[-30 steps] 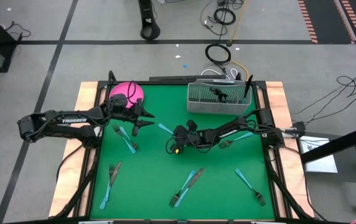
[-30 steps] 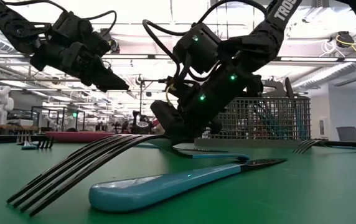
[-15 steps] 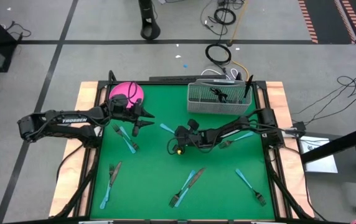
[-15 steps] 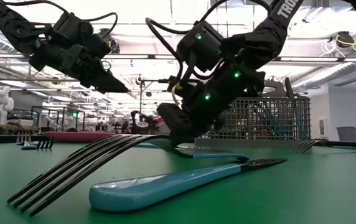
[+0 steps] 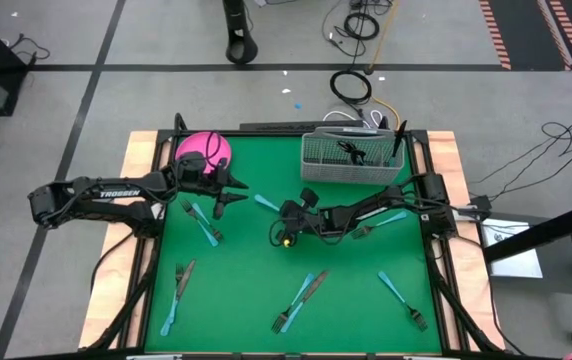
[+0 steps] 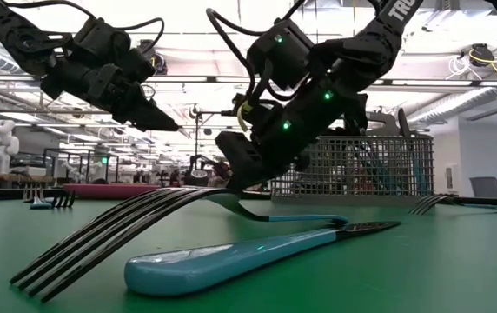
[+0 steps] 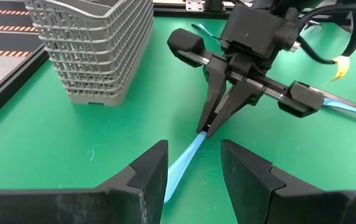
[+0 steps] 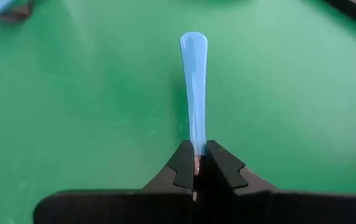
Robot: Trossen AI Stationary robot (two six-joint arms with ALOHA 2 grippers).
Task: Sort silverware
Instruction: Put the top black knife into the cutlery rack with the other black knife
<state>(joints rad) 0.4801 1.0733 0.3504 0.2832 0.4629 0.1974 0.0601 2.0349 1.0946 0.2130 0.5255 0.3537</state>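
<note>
The right gripper [image 5: 278, 212] is down near the middle of the green table [image 5: 246, 290], w/ its 2 fingers pinched tight on 1 end of a blue-handled piece [image 8: 193, 87]. Can't tell if it's a fork, knife or spoon. The blue handle sticks out past the fingertips and lies low over the mat.

The left gripper [image 5: 228, 196] hangs above the table near the pink plate [image 5: 198, 146], fingers apart, holding nothing.

More silverware lies around: a fork and knife [image 5: 178, 285] at the front left, 2 pcs [image 5: 299, 300] at the front middle, 1 more [image 5: 402, 298] at the front right. The wire basket [image 5: 351, 160] sits at the back.
</note>
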